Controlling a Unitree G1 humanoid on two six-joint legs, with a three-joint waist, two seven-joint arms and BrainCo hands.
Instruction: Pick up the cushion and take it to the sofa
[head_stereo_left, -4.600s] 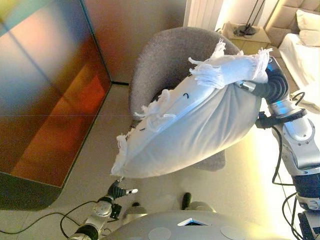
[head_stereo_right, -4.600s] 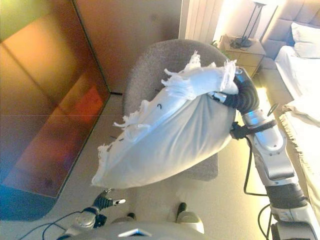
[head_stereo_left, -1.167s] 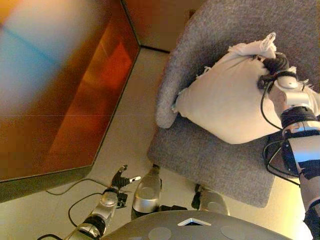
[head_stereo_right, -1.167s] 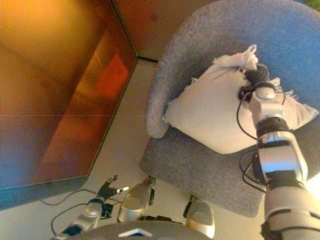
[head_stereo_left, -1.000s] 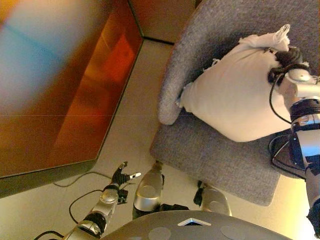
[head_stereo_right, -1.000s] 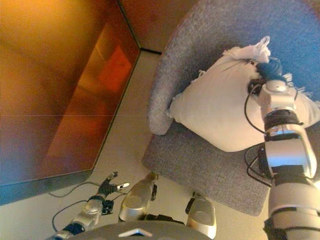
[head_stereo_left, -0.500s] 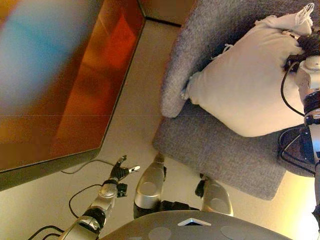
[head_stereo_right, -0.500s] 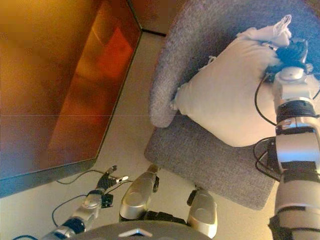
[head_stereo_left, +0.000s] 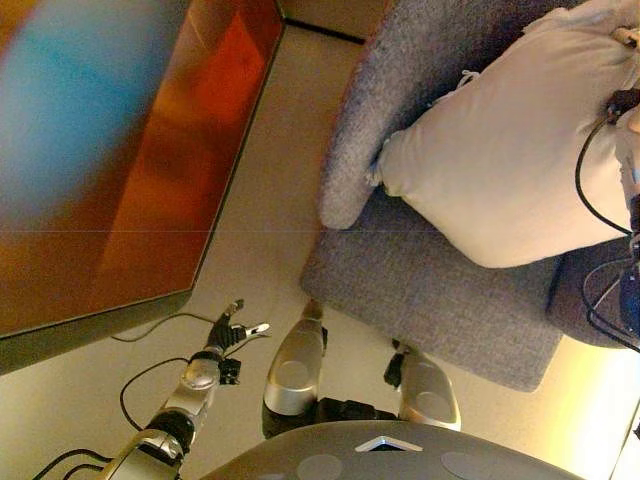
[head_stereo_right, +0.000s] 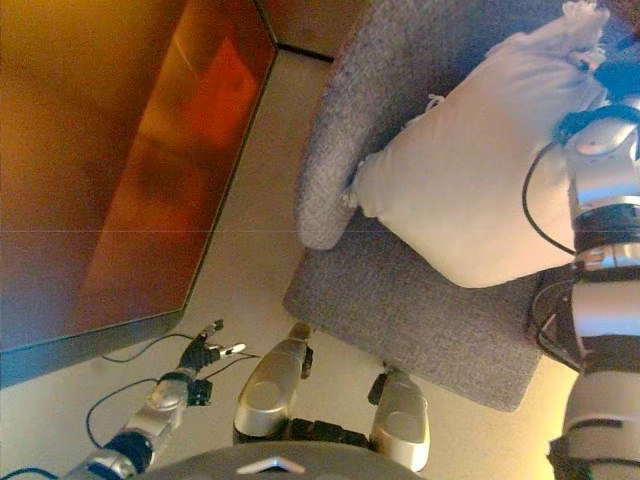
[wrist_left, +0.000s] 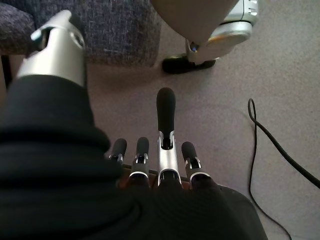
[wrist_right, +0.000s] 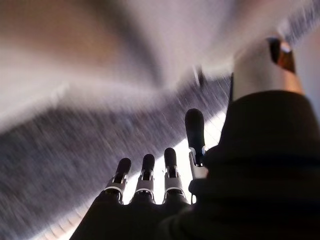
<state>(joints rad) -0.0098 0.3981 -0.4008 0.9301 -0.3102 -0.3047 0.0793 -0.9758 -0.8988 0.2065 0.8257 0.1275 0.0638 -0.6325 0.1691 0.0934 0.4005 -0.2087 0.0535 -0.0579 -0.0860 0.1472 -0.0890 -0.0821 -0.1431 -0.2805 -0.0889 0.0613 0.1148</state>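
Note:
The pale cushion (head_stereo_left: 500, 170) with fringed corners stands tilted on the seat of a grey armchair (head_stereo_right: 400, 310) and leans against its curved back. My right hand (head_stereo_right: 612, 78) is at the cushion's upper corner, at the right edge of the eye views. In the right wrist view its fingers (wrist_right: 194, 130) are straight or relaxed with nothing between them, and blurred pale cloth and grey fabric show past them. My left hand (head_stereo_left: 228, 333) hangs low over the floor, left of the chair, its fingers (wrist_left: 165, 110) loose and holding nothing.
A large glossy orange-brown panel (head_stereo_left: 120, 150) fills the left side and meets the beige floor (head_stereo_left: 260, 230). The armchair's rounded arm (head_stereo_right: 325, 200) stands between that strip of floor and the cushion.
The cushion, held up in the air 4.6 s ago, now rests on the armchair. The view has shifted, so the chair sits further right. The left hand has stayed low.

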